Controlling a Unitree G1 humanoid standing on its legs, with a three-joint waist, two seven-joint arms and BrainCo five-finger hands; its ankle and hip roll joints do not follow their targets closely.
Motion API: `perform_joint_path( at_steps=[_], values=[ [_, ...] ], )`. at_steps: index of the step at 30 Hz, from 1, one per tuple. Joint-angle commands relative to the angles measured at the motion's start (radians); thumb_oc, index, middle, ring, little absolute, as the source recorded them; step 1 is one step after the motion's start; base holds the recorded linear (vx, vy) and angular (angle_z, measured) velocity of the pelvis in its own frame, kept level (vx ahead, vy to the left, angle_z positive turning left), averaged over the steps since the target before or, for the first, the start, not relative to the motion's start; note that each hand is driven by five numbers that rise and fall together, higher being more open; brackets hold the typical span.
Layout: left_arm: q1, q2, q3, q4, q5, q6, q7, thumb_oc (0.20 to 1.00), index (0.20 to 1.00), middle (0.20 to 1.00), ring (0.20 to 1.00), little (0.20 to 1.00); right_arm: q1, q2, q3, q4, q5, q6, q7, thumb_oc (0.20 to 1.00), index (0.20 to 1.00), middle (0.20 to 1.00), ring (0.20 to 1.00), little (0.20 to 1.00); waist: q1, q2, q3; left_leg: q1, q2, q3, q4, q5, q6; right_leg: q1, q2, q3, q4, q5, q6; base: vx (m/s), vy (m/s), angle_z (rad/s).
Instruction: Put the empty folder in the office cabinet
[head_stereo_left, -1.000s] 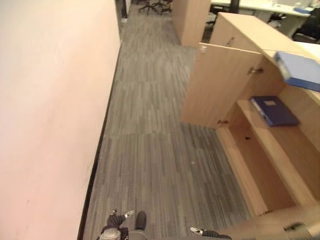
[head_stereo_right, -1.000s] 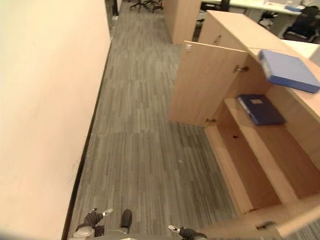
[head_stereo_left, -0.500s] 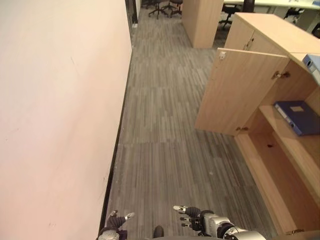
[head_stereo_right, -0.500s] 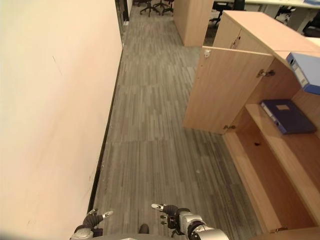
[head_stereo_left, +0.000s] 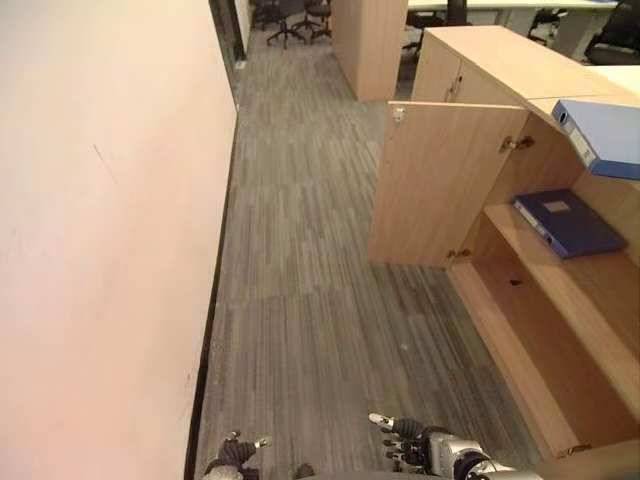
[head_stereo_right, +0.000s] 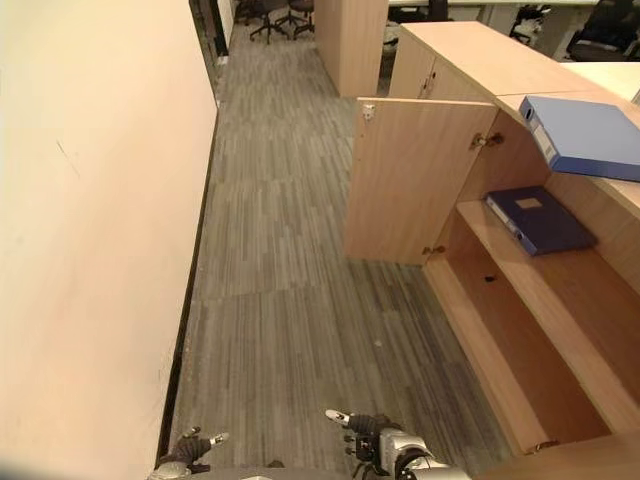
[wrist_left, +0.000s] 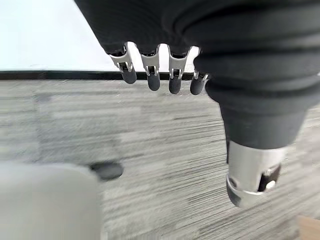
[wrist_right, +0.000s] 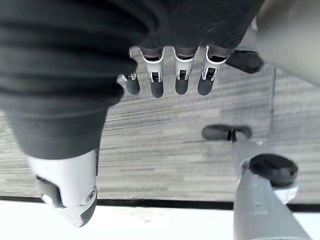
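A light-blue folder (head_stereo_left: 605, 135) lies on top of the wooden office cabinet (head_stereo_left: 500, 70) at the right. A dark-blue folder (head_stereo_left: 567, 222) lies flat on the upper shelf (head_stereo_right: 560, 270) inside it. The cabinet's far door (head_stereo_left: 440, 185) stands swung out over the floor. My left hand (head_stereo_left: 235, 455) hangs low near the wall, open, its fingers (wrist_left: 152, 75) straight above the carpet. My right hand (head_stereo_left: 420, 445) hangs at the lower middle, also open, with its fingers (wrist_right: 167, 75) straight and holding nothing. Both hands are far from the folders.
A pale wall (head_stereo_left: 100, 200) runs along the left, with grey carpet (head_stereo_left: 300, 300) between it and the cabinet. Another wooden cabinet (head_stereo_left: 365, 40) and office chairs (head_stereo_left: 285, 10) stand at the far end. The edge of the near cabinet door (head_stereo_left: 600, 465) shows at the lower right.
The whole picture has swung, so the camera moved. My right hand has come further into view at the lower edge. Both folders and the cabinet door stay where they were.
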Motion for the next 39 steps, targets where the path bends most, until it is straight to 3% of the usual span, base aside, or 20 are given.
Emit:
perform_joint_path(
  at_steps=[1,4,10,12,14,15,16,17,18,19,20,21,22,24,26,28,32,35,37,39],
  values=[
    [-0.053,-0.023,-0.003,-0.011,0.002,-0.039,0.031,1.0,1.0,1.0,1.0,1.0,-0.016,-0.009,-0.02,-0.009,0.028,-0.013,-0.014,1.0,1.0,1.0,1.0,1.0,-0.021,0.042,0.039,0.11,-0.05,-0.005,-0.04,-0.015,0.025,0.026,-0.001,-0.006,-0.166,0.152,-0.028,0.25,-0.266,0.1],
    [-0.037,-0.027,0.004,-0.011,-0.007,-0.039,0.036,1.0,1.0,1.0,1.0,1.0,0.026,-0.008,-0.021,-0.008,0.03,-0.016,-0.024,1.0,1.0,1.0,1.0,1.0,-0.038,0.023,0.029,0.15,-0.041,-0.048,-0.04,-0.055,0.005,0.081,0.014,-0.008,-0.164,0.186,-0.037,0.28,-0.297,0.0],
    [-0.001,-0.029,0.0,-0.034,0.002,-0.033,0.023,1.0,1.0,1.0,1.0,1.0,0.065,-0.016,-0.018,-0.01,0.022,-0.021,-0.037,1.0,1.0,1.0,1.0,1.0,-0.05,0.003,0.01,0.219,0.022,-0.038,-0.04,-0.105,-0.045,0.126,0.056,-0.049,-0.089,0.145,-0.08,0.23,-0.311,0.03],
    [-0.011,-0.032,-0.002,-0.046,0.004,-0.041,0.008,1.0,1.0,1.0,1.0,1.0,0.08,-0.025,-0.015,-0.008,0.021,-0.033,-0.05,1.0,1.0,1.0,1.0,1.0,-0.056,-0.01,0.003,0.2,0.066,-0.01,0.102,-0.114,-0.091,0.164,0.098,-0.054,-0.075,0.098,-0.117,0.31,-0.522,0.2],
    [-0.009,-0.028,-0.006,-0.061,0.016,-0.045,0.001,1.0,1.0,1.0,1.0,1.0,0.099,-0.023,-0.007,-0.001,0.012,-0.034,-0.043,1.0,1.0,1.0,1.0,1.0,-0.056,-0.022,-0.003,0.158,0.091,0.0,0.262,-0.082,-0.114,0.211,0.122,-0.053,-0.087,0.07,-0.136,0.26,-0.439,0.1],
    [-0.006,-0.004,-0.05,-0.098,0.064,-0.058,-0.016,1.0,1.0,1.0,1.0,1.0,0.109,-0.021,0.0,0.001,0.001,-0.036,-0.039,1.0,1.0,1.0,1.0,1.0,-0.062,-0.036,0.004,0.053,0.138,0.013,0.504,0.016,-0.114,0.251,0.131,-0.044,-0.099,0.049,-0.149,0.22,-0.428,0.03],
    [-0.008,0.007,-0.075,-0.121,0.085,-0.062,-0.03,1.0,1.0,1.0,1.0,1.0,0.11,-0.021,0.003,0.005,-0.003,-0.034,-0.036,1.0,1.0,1.0,1.0,1.0,-0.065,-0.049,0.008,-0.005,0.149,0.018,0.623,0.055,-0.097,0.262,0.131,-0.045,-0.105,0.048,-0.155,0.2,-0.465,0.0],
    [-0.024,0.016,-0.098,-0.154,0.097,-0.085,-0.042,1.0,1.0,1.0,1.0,1.0,0.1,-0.024,0.007,0.017,-0.011,-0.026,-0.028,1.0,1.0,1.0,1.0,1.0,-0.064,-0.066,0.02,-0.088,0.153,0.04,0.763,0.048,-0.056,0.276,0.141,-0.03,-0.108,0.034,-0.17,0.15,-0.339,-0.2],
    [-0.031,0.013,-0.104,-0.16,0.099,-0.094,-0.049,1.0,1.0,1.0,1.0,1.0,0.097,-0.027,0.009,0.027,-0.017,-0.024,-0.024,1.0,1.0,1.0,1.0,1.0,-0.059,-0.065,0.022,-0.113,0.145,0.05,0.77,0.021,-0.043,0.284,0.15,-0.017,-0.109,0.027,-0.174,0.16,-0.274,-0.58],
    [-0.036,0.01,-0.112,-0.158,0.102,-0.102,-0.054,1.0,1.0,1.0,1.0,1.0,0.096,-0.028,0.012,0.035,-0.021,-0.022,-0.022,1.0,1.0,1.0,1.0,1.0,-0.054,-0.063,0.024,-0.128,0.126,0.054,0.732,-0.016,-0.035,0.293,0.16,-0.005,-0.11,0.021,-0.176,0.24,-0.157,-0.68],
    [-0.053,0.004,-0.134,-0.167,0.11,-0.125,-0.075,1.0,1.0,1.0,1.0,1.0,0.102,-0.024,0.015,0.048,-0.027,-0.017,-0.011,1.0,1.0,1.0,1.0,1.0,-0.05,-0.069,0.03,-0.15,0.085,0.064,0.601,-0.086,-0.037,0.33,0.172,0.013,-0.122,0.01,-0.181,0.35,-0.109,-0.65],
    [-0.059,0.006,-0.159,-0.203,0.118,-0.131,-0.098,1.0,1.0,1.0,1.0,1.0,0.106,-0.027,0.026,0.053,-0.036,-0.011,0.0,1.0,1.0,1.0,1.0,1.0,-0.043,-0.062,0.042,-0.155,0.045,0.042,0.41,-0.068,-0.051,0.368,0.193,0.035,-0.128,-0.003,-0.187,0.39,-0.047,-0.54],
    [-0.063,0.011,-0.171,-0.223,0.126,-0.133,-0.11,1.0,1.0,1.0,1.0,1.0,0.103,-0.029,0.033,0.061,-0.041,-0.004,0.01,1.0,1.0,1.0,1.0,1.0,-0.035,-0.048,0.046,-0.156,0.02,0.003,0.267,0.0,-0.067,0.391,0.214,0.052,-0.131,-0.019,-0.194,0.33,0.04,-0.66],
    [-0.076,0.015,-0.187,-0.222,0.131,-0.147,-0.119,1.0,1.0,1.0,1.0,1.0,0.09,-0.032,0.049,0.079,-0.05,0.008,0.022,1.0,1.0,1.0,1.0,1.0,-0.028,-0.032,0.048,-0.18,0.004,-0.074,0.085,0.092,-0.084,0.419,0.237,0.083,-0.123,-0.055,-0.207,0.28,0.039,-0.55],
    [-0.083,0.003,-0.199,-0.212,0.126,-0.171,-0.113,1.0,1.0,1.0,1.0,1.0,0.075,-0.035,0.062,0.101,-0.057,0.017,0.031,1.0,1.0,1.0,1.0,1.0,-0.029,-0.026,0.048,-0.247,0.006,-0.104,0.024,0.137,-0.088,0.457,0.248,0.123,-0.112,-0.084,-0.212,0.31,0.03,-0.53],
    [-0.079,-0.018,-0.205,-0.2,0.119,-0.191,-0.103,1.0,1.0,1.0,1.0,1.0,0.082,-0.028,0.079,0.121,-0.071,0.02,0.04,1.0,1.0,1.0,1.0,1.0,-0.024,-0.022,0.043,-0.28,0.014,-0.118,0.025,0.145,-0.087,0.493,0.252,0.169,-0.103,-0.109,-0.211,0.33,0.058,-0.63],
    [-0.044,-0.033,-0.213,-0.229,0.115,-0.196,-0.114,1.0,1.0,1.0,1.0,1.0,0.11,-0.013,0.091,0.141,-0.091,0.019,0.04,1.0,1.0,1.0,1.0,1.0,-0.003,-0.008,0.016,-0.188,0.029,-0.113,-0.03,0.172,-0.087,0.537,0.262,0.213,-0.122,-0.13,-0.201,0.31,0.12,-0.88],
    [-0.036,-0.026,-0.221,-0.241,0.112,-0.196,-0.116,1.0,1.0,1.0,1.0,1.0,0.123,0.0,0.081,0.136,-0.085,0.013,0.027,1.0,1.0,1.0,1.0,1.0,0.002,-0.004,-0.018,-0.118,0.027,-0.079,-0.04,0.207,-0.077,0.547,0.249,0.231,-0.148,-0.142,-0.178,0.27,0.229,-0.47],
    [-0.04,-0.021,-0.222,-0.244,0.108,-0.198,-0.115,1.0,1.0,1.0,1.0,1.0,0.115,0.006,0.079,0.134,-0.082,0.009,0.024,1.0,1.0,1.0,1.0,1.0,0.003,-0.01,-0.038,-0.095,0.014,-0.057,-0.04,0.198,-0.064,0.543,0.23,0.245,-0.154,-0.155,-0.154,0.27,0.258,-0.3],
    [-0.04,-0.021,-0.201,-0.266,0.091,-0.188,-0.108,1.0,1.0,1.0,1.0,1.0,0.096,0.013,0.074,0.133,-0.077,0.004,0.013,1.0,1.0,1.0,1.0,1.0,0.007,-0.015,-0.059,-0.062,-0.015,-0.038,-0.04,0.171,-0.04,0.538,0.19,0.25,-0.136,-0.176,-0.107,0.27,0.263,-0.42]
  ],
)
